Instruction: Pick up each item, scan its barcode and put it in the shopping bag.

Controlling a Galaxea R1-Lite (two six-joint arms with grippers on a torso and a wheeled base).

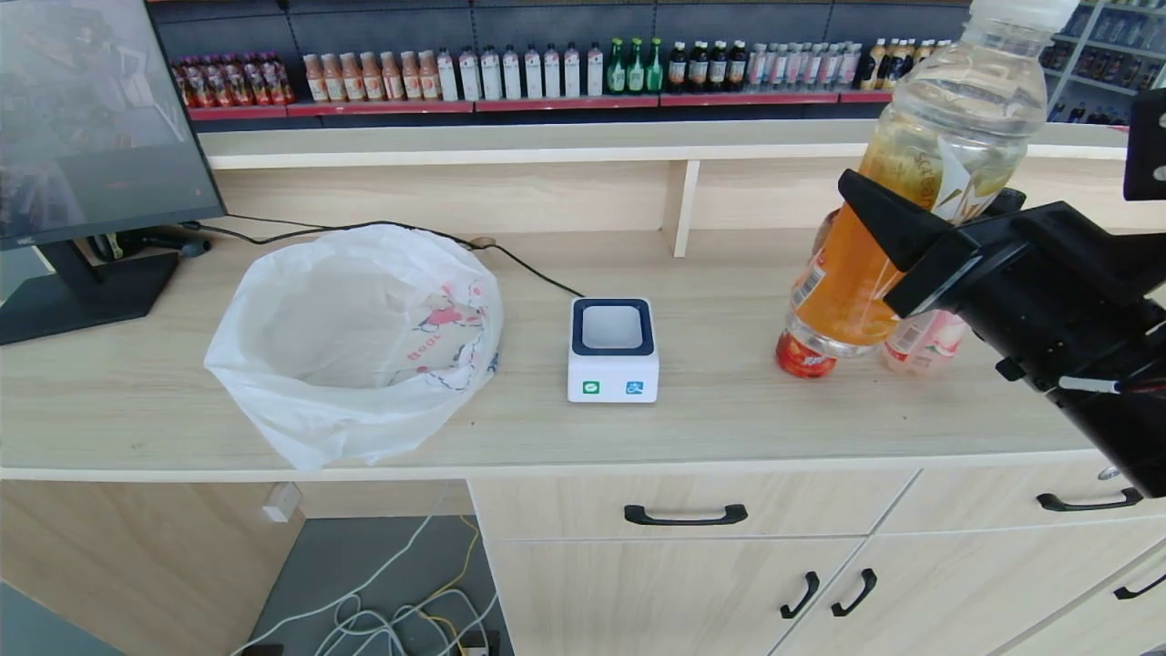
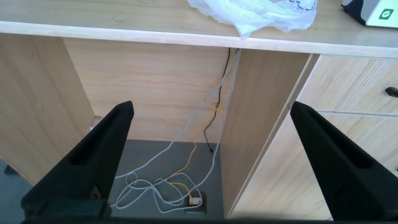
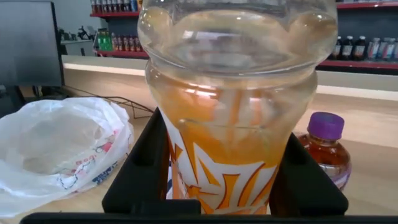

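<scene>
The right gripper (image 1: pixel 943 219) had its jaws clamped on the waist of an orange drink bottle (image 1: pixel 852 273). It held the bottle tilted, clear of the counter (image 1: pixel 729 273) at the right end, above a purple-capped bottle (image 1: pixel 806 355) and a pink one (image 1: pixel 922 342) waiting there.

The pick looked done and the scan was the step in hand. The barcode scanner (image 1: pixel 612 349) sat mid-counter with its window facing up, well apart from the held bottle. The next move probably called for carrying the bottle left over that window and turning it so the label's barcode faced down. After that would come the open white shopping bag (image 1: pixel 360 337), beside the scanner on the left.

The left gripper (image 2: pixel 211 109) hung near counter level, jaws spread wide and empty.
</scene>
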